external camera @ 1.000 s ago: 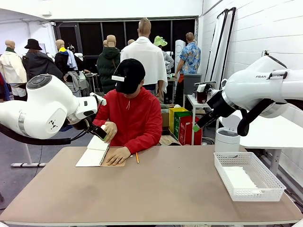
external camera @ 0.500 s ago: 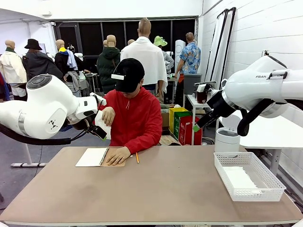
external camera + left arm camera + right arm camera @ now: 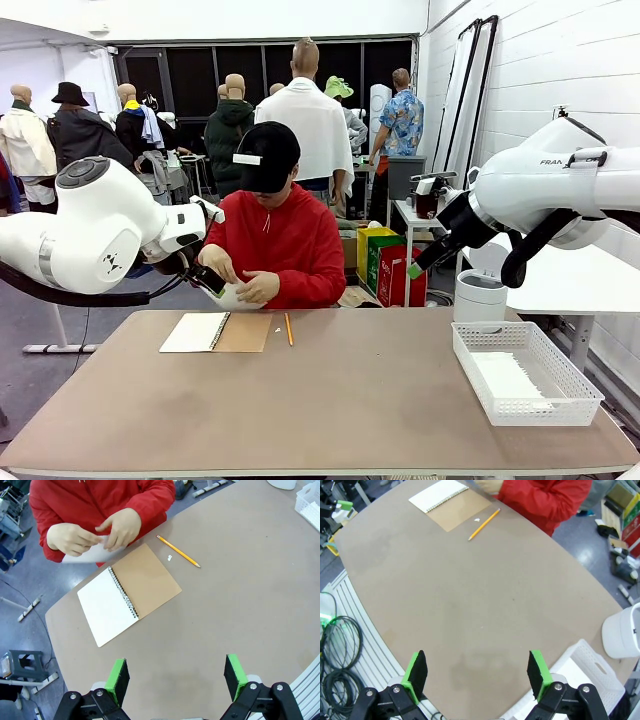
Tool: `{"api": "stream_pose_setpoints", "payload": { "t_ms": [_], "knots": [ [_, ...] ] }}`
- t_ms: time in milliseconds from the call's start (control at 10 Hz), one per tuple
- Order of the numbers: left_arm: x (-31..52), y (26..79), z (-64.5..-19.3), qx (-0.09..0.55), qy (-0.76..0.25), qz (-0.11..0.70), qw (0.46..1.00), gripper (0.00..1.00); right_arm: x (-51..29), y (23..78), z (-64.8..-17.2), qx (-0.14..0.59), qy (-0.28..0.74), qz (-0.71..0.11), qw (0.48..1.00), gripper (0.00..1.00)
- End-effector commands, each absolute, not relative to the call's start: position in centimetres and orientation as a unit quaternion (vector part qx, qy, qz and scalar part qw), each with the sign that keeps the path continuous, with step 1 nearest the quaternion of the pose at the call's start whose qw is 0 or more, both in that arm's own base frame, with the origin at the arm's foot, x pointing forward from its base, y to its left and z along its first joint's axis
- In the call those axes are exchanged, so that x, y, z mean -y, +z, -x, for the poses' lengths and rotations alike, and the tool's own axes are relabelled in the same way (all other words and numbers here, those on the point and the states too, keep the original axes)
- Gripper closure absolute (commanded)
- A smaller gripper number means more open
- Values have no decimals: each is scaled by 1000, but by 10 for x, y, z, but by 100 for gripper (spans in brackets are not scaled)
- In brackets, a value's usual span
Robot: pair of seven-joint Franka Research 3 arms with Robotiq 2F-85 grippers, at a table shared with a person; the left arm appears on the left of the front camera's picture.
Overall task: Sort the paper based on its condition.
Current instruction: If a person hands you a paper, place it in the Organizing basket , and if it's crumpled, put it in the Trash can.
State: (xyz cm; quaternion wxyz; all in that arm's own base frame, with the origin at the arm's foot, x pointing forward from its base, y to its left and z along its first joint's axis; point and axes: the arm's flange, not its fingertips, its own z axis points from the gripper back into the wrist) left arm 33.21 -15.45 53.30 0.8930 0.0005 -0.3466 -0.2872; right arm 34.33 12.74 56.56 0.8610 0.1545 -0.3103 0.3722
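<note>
Sheet moved: the person's hands have brought the paper down from chest height to just past the far table edge, and both hands are on it now. The hand that was pressing the notebook is off it. Arms unchanged.

Nearest: left gripper hangs above the left part of the table, fingers wide apart, nothing between them. Right gripper is the same, spread and empty, above the near right part. White mesh basket sits at the near right corner with what looks like a flat sheet inside; can't confirm.

Mid-far: notebook lies open near the far left edge, brown cover half toward the centre. Pencil is just beside it on the right, with a tiny white scrap between them.

Farthest: the paper in the person's hands, beyond the far edge, apparently off the table. It is partly hidden by fingers, so can't tell yet if it is flat or crumpled.

Step, as I read it: wait for the handover. To do it well, keep both sets of jaws open and clear until the sheet is offered or laid down, then judge its condition first. The left arm is closer, so likely its job. Take a free edge away from the person's fingers. A thin sheet will flop, so grip well in from the edge. Don't snag the notebook page.
</note>
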Motion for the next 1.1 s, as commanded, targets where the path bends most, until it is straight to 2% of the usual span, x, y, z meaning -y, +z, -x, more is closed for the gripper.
{"api": "stream_pose_setpoints", "payload": {
  "t_ms": [0,1000],
  "knots": [
    [155,533,-332,346,-287,-2,893,0,-127,565,-343,310,374,-151,861,0],
    [155,533,-332,346,-287,-2,893,0,-127,565,-343,310,374,-151,861,0]
  ]
}}
